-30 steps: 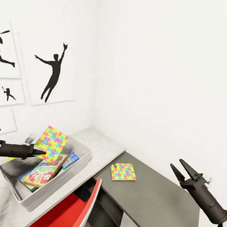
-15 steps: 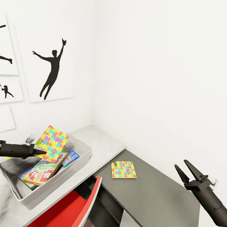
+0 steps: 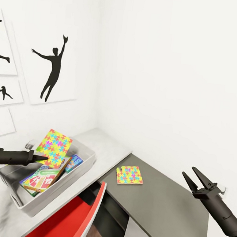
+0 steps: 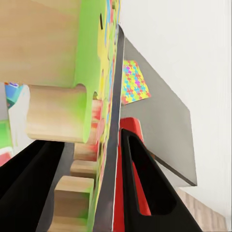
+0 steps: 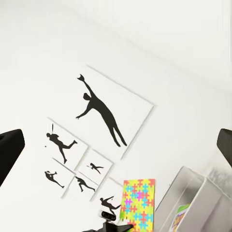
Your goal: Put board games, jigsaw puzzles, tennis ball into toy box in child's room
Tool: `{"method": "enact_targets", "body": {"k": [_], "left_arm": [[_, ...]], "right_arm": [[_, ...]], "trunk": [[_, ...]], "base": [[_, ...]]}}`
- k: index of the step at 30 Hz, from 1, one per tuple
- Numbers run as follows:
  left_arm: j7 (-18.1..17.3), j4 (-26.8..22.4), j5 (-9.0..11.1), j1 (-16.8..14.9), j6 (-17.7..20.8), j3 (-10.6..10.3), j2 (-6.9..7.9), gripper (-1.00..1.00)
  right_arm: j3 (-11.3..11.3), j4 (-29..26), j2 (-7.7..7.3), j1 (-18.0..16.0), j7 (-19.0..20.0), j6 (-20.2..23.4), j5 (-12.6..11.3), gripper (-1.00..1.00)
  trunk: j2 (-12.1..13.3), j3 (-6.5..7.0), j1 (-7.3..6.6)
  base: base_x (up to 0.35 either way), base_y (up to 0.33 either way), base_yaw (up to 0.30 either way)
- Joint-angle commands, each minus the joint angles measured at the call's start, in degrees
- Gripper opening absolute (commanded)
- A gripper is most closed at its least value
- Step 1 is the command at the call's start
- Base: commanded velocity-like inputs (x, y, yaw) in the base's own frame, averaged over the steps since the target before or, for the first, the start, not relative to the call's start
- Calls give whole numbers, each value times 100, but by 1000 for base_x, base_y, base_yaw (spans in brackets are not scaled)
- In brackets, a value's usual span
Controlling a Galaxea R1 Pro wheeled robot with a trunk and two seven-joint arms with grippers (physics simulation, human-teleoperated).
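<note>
The head view takes in the whole corner: the translucent grey plastic toy box (image 3: 79,165) sits on the long light-grey table (image 3: 107,150) at the left, against the white wall with its black sports-silhouette pictures (image 3: 52,68). Inside the box lie a large pale-green board game with a red band (image 3: 43,178) and a small blue board game (image 3: 74,163) beside it. A second thin multicoloured jigsaw puzzle square (image 3: 129,175) lies flat on the lower dark-grey side desk (image 3: 167,208) to the right, near the corner. A red chair back (image 3: 85,217) stands in the near foreground.

The left wrist view gives what the head view cannot: the held jigsaw puzzle (image 4: 104,63) seen edge-on, its wooden underside and green rim close up, with a black finger (image 4: 145,188) on each face. The right wrist view looks across at the wall pictures (image 5: 104,113) and catches that same puzzle (image 5: 137,200) standing upright over the box.

The left gripper (image 3: 42,158) is closed narrowly on the lower edge of the first jigsaw puzzle (image 3: 54,148), holding it tilted upright above the box's far-left part. The right gripper (image 3: 192,176) hangs over the side desk at the right, its fingers spread wide with nothing between them.
</note>
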Motion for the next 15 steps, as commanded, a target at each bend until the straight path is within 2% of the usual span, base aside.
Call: {"method": "enact_targets", "body": {"k": [1,15], "left_arm": [[-58,3,39,-6,42,-32,2,-100],[-159,6,37,-6,-21,-8,38,-100]], "right_arm": [[-4,0,1,-6,18,23,8,100],[11,0,10,-5,13,18,8,100]], "trunk": [[-6,-18,1],[-6,-150,1]], "base": [[0,0,0],[0,0,0]]}}
